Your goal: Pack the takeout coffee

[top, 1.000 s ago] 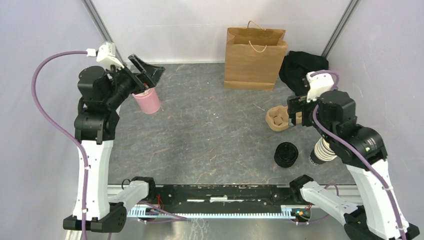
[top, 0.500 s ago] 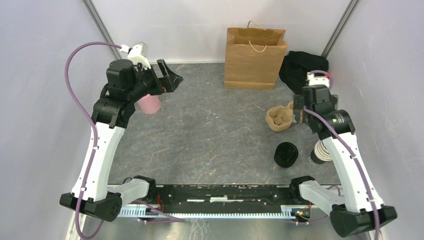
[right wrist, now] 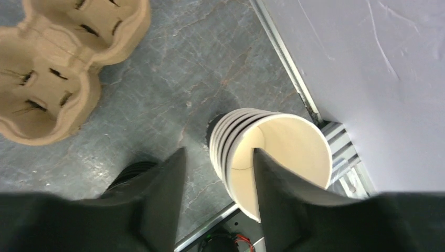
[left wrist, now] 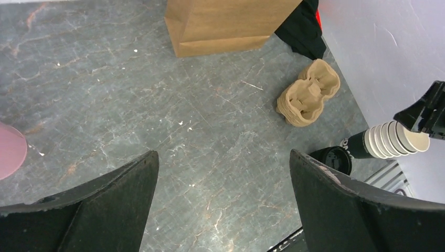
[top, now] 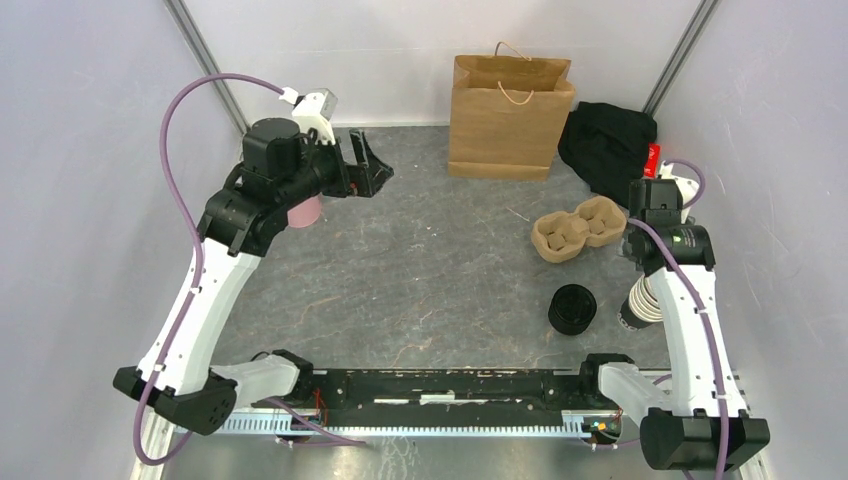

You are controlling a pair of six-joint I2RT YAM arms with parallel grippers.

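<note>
No lidded dark coffee cup shows in any view. A stack of lidless cream-rimmed cups [top: 640, 303] lies at the right near edge. It also shows in the left wrist view [left wrist: 393, 140]. My right gripper [right wrist: 219, 152] is closing at the top of this stack [right wrist: 273, 152]. One finger is over the top cup's mouth and the other is outside its rim. I cannot tell whether they touch it. A squat stack of black lids [top: 572, 308] stands left of the cups. My left gripper [top: 372, 172] is open and empty, high over the far left of the table [left wrist: 223, 155].
A brown paper bag [top: 510, 115] stands at the back centre. A black cloth [top: 605, 140] lies right of it. A cardboard two-cup carrier [top: 580, 228] sits at mid right. A pink cup [top: 305, 212] stands under the left arm. A metal rail runs along the near edge.
My left arm has swung right and down, away from the pink cup. My right arm has moved right, off the carrier, to the top of the stack of lidless cups.
</note>
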